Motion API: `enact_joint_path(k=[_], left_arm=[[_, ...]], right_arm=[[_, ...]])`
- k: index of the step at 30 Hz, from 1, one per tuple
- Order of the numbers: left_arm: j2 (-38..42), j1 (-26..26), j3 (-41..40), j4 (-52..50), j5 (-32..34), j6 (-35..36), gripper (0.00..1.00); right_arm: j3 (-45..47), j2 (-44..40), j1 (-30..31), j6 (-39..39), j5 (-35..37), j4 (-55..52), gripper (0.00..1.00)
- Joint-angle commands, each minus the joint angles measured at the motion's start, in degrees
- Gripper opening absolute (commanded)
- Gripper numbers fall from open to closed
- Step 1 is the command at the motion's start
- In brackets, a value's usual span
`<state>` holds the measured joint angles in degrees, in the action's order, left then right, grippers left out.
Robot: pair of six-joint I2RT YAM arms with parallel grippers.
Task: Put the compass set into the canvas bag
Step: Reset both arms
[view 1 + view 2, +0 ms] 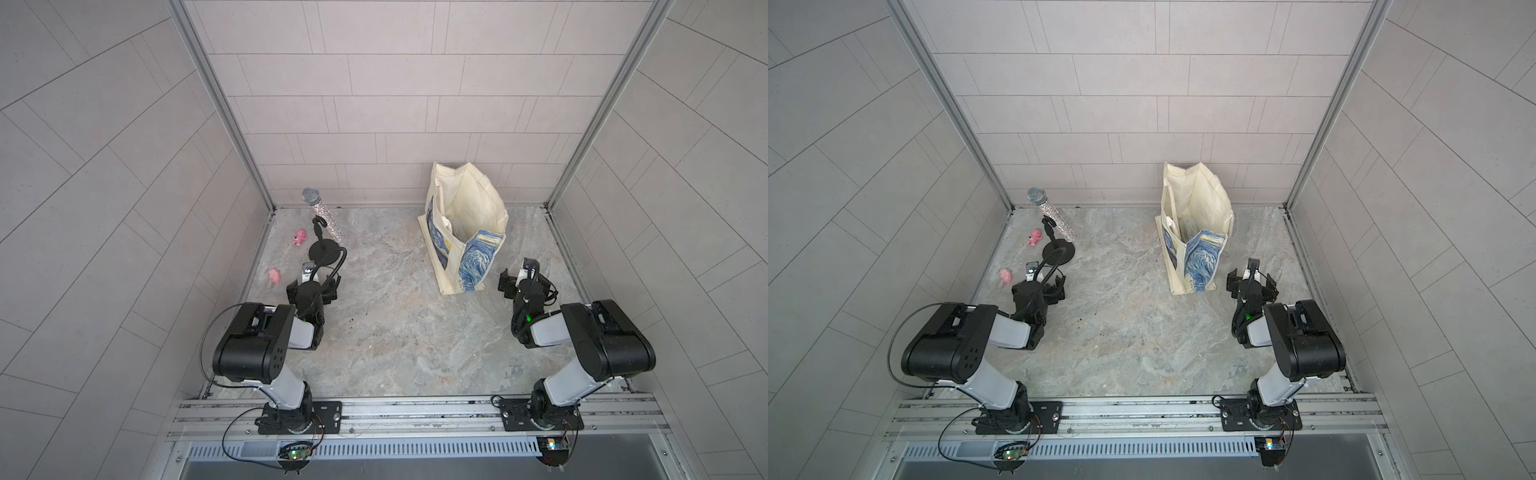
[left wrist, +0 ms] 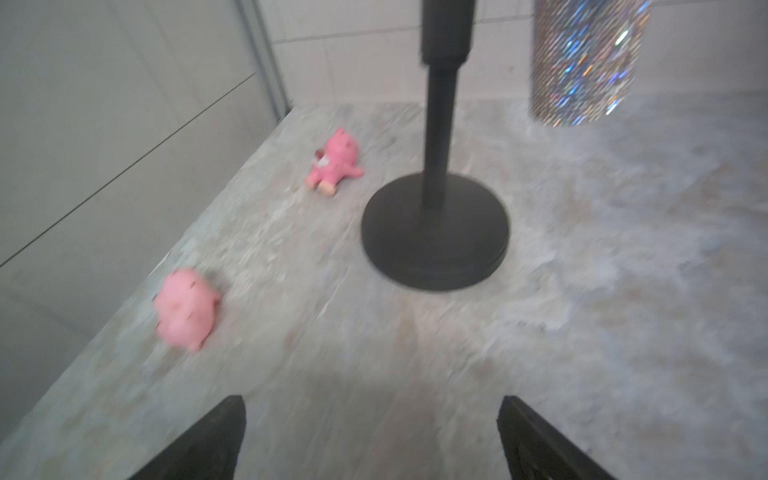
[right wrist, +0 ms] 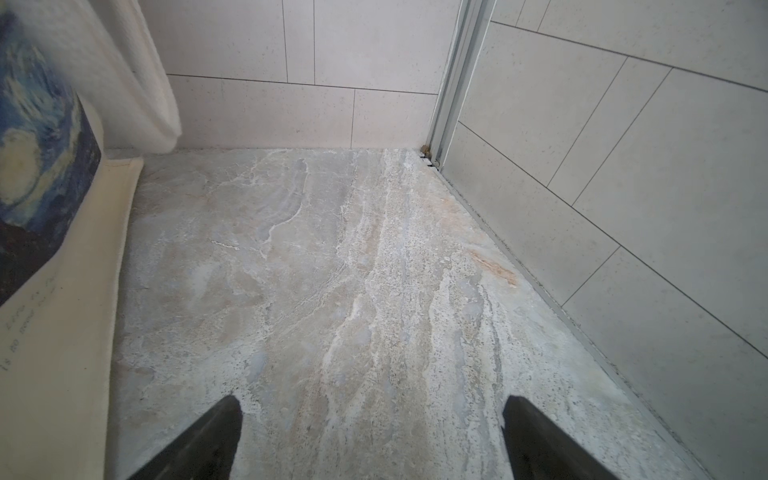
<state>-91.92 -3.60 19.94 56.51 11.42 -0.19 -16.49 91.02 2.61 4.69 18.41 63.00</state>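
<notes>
left gripper [image 2: 370, 415] and right gripper [image 3: 372, 415] spread, holding nothing; canvas bag [image 1: 478, 257] stands near the right, wide tabletop [image 1: 395, 332] between them.

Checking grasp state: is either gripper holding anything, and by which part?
Nothing held: the left gripper and the right gripper both stand open and empty.

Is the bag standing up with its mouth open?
Upright and open: the canvas bag stands on its base, its inside visible from above.

Bare tabletop [image 1: 386, 307] between microphone stand [image 1: 325, 252] and canvas bag [image 1: 478, 257]
</notes>
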Motion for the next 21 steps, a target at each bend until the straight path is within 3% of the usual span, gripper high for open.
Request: enact_joint_path(k=[1, 12, 15, 21], left_arm=[[1.4, 3.7, 3.2, -5.8, -12.1, -0.3, 1.0], [1.2, 3.8, 2.3, -2.9, -13.0, 0.2, 1.0], [1.0, 3.8, 2.6, -3.3, -13.0, 0.2, 1.0], [0.9, 3.9, 2.7, -3.4, -12.9, 0.0, 1.0]], right_arm=[[-0.1, -0.5, 0.2, -0.7, 0.9, 0.7, 1.0], [-0.2, -0.5, 0.3, -0.7, 0.8, 0.6, 1.0], [-3.9, -0.6, 2.2, -1.7, 3.9, -6.7, 1.0], [-3.0, -0.4, 2.3, -2.1, 3.9, -4.1, 1.0]])
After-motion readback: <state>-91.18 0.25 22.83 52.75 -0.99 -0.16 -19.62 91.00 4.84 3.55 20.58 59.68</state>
